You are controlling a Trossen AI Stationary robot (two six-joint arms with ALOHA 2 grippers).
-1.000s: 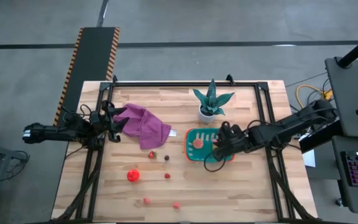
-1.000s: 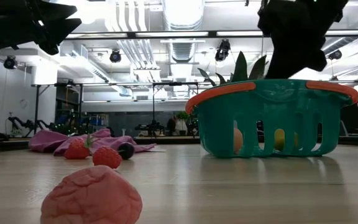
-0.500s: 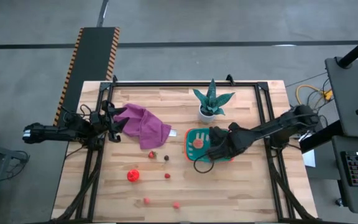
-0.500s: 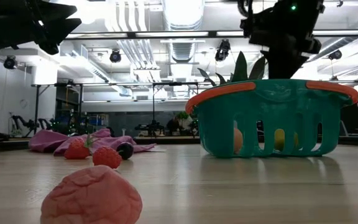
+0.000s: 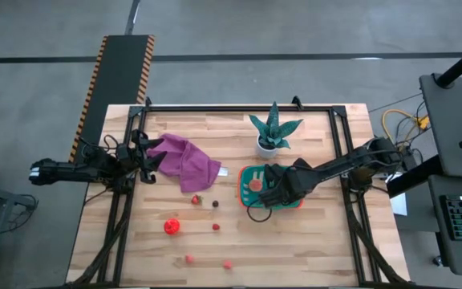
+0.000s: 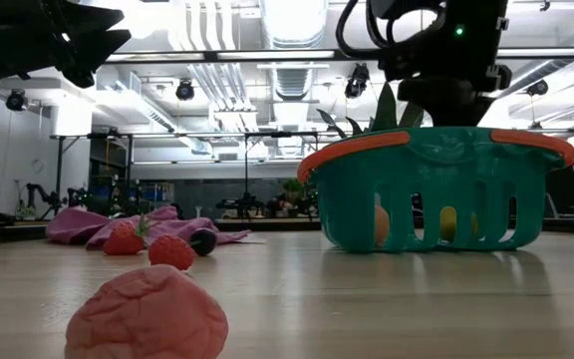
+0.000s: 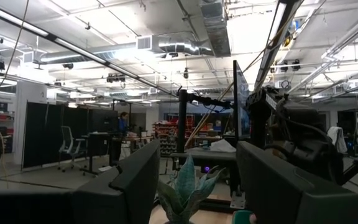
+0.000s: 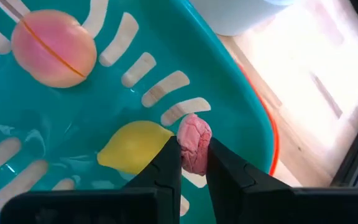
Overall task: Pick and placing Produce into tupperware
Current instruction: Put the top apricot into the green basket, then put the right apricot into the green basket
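The teal tub point(image 5: 251, 195) with an orange rim stands right of the table's middle; in the low view the tub point(image 6: 436, 194) shows its slits. A peach point(image 8: 53, 46) and a yellow lemon point(image 8: 135, 152) lie inside. My right gripper point(image 5: 268, 189) is over the tub, shut on a small pink bumpy fruit point(image 8: 194, 148). On the wood lie a red piece point(image 5: 172, 226), a strawberry point(image 5: 196, 199), a dark piece point(image 5: 214, 203) and small pink pieces point(image 5: 189, 258). My left gripper point(image 5: 146, 164) waits open at the table's left edge, by the purple cloth point(image 5: 184, 160). My right gripper pinches the pink bumpy fruit between its two fingertips point(image 8: 169, 158), one on each side of the fruit's lower part point(image 8: 194, 163). The fingers come from above, pointing down into the tub. The fruit sits over the tub's floor beside the lemon; whether it touches either, I cannot tell.
A spiky green plant in a white pot point(image 5: 273, 132) stands just beyond the tub's far side. A large pink bumpy piece point(image 6: 147, 314) lies near the low camera. Black frame rails point(image 5: 239, 107) run along the table's far and side edges. Open wood lies along the near edge.
My right gripper has barely moved across the table and is still over the tub's right part. The tub and the loose produce have stayed in place.
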